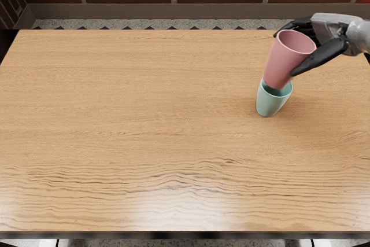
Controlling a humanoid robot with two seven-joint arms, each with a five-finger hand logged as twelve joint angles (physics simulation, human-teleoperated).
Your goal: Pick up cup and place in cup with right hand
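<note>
Right hand: from where I stand, the hand (330, 27) is clamped on the pink cup, thumb (321, 56) on the near side and the other fingers round the back; that grip wants to hold steady, with no extra squeeze
Pink cup: held up over the teal cup, its narrow base at the teal cup's mouth; whether the base has passed the rim, I can't tell from here
Lowering: I'd centre the base over the opening, bring the cup more upright, then ease it straight down, since a slanted push could catch the rim and tip the lower one
Letting go: best left until the pink cup sits down inside and bears its own weight; then the fingers should spread evenly and draw back without dragging it along
Pink cup's look: dusty pink (283, 62), smooth and rather matt, tall, with a wide round mouth narrowing to a small base, no handle that I can see, open end upward and leaning a little
Teal cup's look: pale green-blue (267, 103), also tapered and handleless, standing on the wood-grained bench (144, 114), its mouth partly hidden behind the pink one
</note>
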